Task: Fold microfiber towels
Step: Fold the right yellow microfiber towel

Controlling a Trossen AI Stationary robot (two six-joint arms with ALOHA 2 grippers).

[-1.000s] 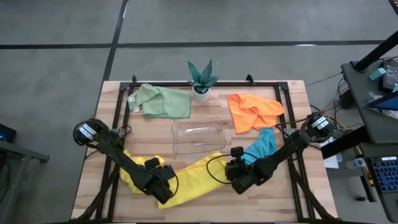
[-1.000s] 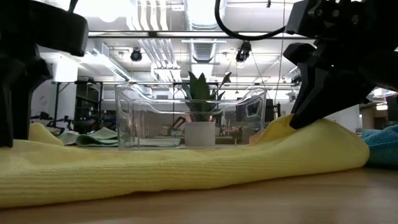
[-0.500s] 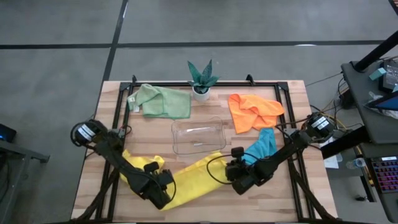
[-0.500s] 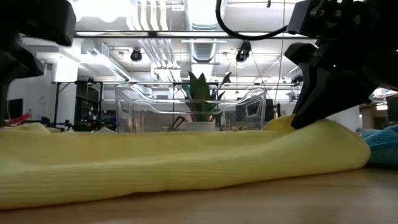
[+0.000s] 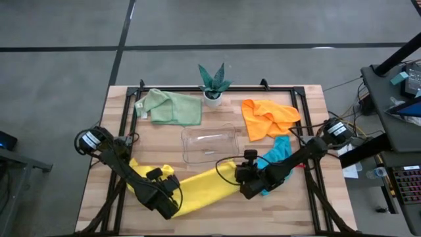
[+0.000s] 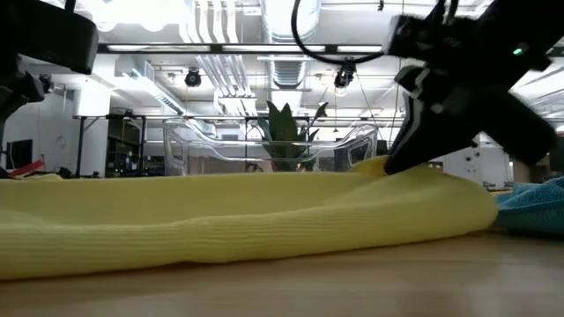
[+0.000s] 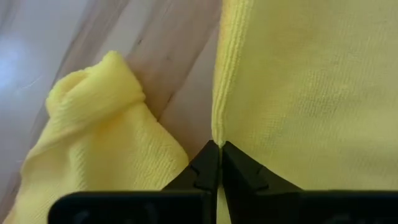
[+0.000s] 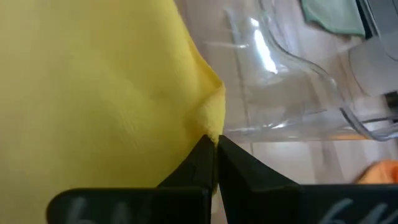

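Fingers of the left gripper [image 7: 219, 148] and right gripper [image 8: 214, 142] each pinch an edge of one yellow towel [image 5: 200, 189], stretched along the tabletop's [image 5: 302, 204] near edge. Its arms hide part of it. Orange [image 5: 266, 117], teal [image 5: 279, 153] and green [image 5: 172, 107] towels lie crumpled farther back.

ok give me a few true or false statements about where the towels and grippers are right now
1. Both grippers are shut on the yellow towel. True: left gripper and right gripper each pinch an edge.
2. The orange towel lies in the clear tray. False: it lies beside it.
3. The pale green towel lies near the potted plant. True.
4. The teal towel is folded inside the tray. False: it lies on the table by the right arm.
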